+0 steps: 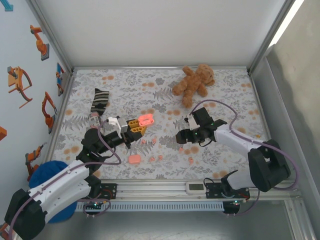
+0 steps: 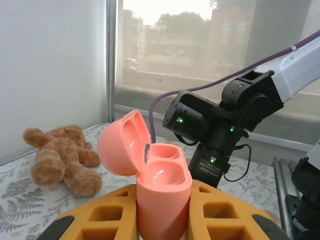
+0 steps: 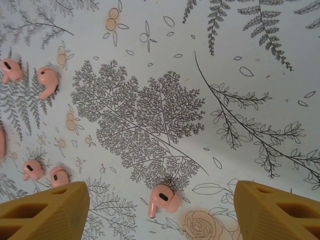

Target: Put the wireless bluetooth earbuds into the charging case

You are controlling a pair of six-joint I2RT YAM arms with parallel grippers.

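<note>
Left fingers [image 2: 220, 212] are clamping the open salmon-pink plastic charging case [image 2: 162, 175] aloft. Right fingers [image 3: 45, 210] are hanging spread wide over a tiny salmon-pink plastic earbud [image 3: 161, 200] lying on the floral-cloth tabletop [image 3: 150, 100]. Risk: a skewed pinch flicking it away.

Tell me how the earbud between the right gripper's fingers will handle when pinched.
The earbud looks tiny, hard and glossy, so probably light and prone to squirting out from the wide fingers. Its rounded bulb may roll or pivot on the cloth if nudged.
</note>
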